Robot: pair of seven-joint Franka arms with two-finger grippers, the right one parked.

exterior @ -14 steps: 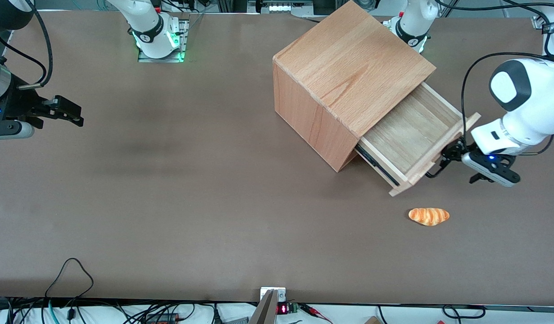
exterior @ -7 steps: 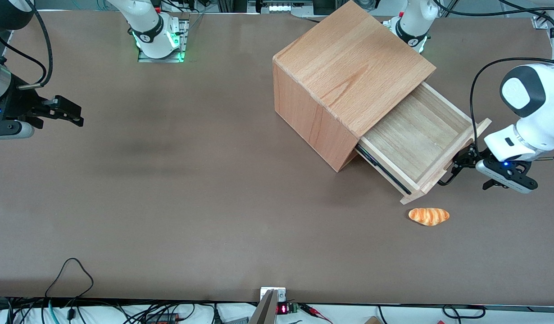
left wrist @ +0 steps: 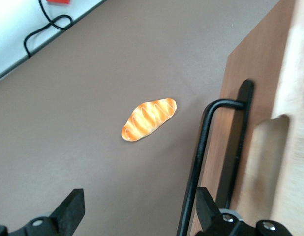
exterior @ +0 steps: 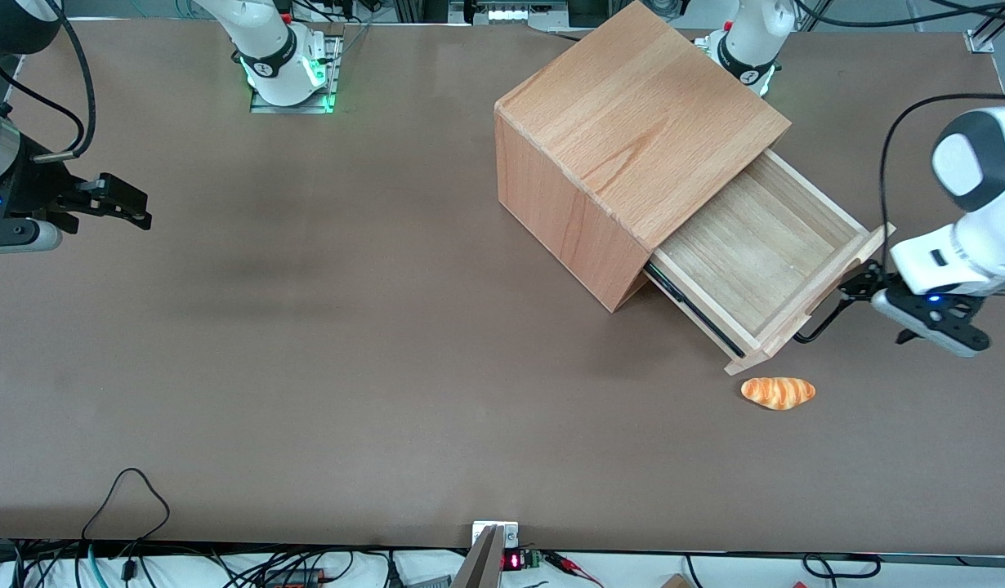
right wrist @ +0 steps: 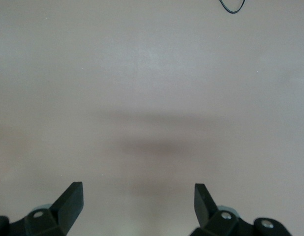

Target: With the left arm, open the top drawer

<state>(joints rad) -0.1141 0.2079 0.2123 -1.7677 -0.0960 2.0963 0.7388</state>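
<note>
The top drawer [exterior: 806, 300] of light wood stands pulled far out of the cube cabinet [exterior: 633, 114], and its inside is bare. The thin black bar handle [exterior: 821, 323] runs along the drawer's front. The white left arm [exterior: 972, 204] reaches in from the working arm's end of the table. Its gripper [exterior: 860, 284] is at the handle, in front of the drawer. In the left wrist view the gripper [left wrist: 139, 201] is open, and the handle [left wrist: 198, 162] passes between the fingers, close to one fingertip [left wrist: 205, 199]. The drawer's front panel [left wrist: 255, 59] rises beside it.
A small orange bread roll [exterior: 778, 391] [left wrist: 148, 119] lies on the brown table [exterior: 347, 327], nearer the front camera than the drawer's corner. Cables trail along the table's near edge.
The drawer has slid farther out of the cabinet. The gripper and the arm have moved with it toward the working arm's end of the table.
</note>
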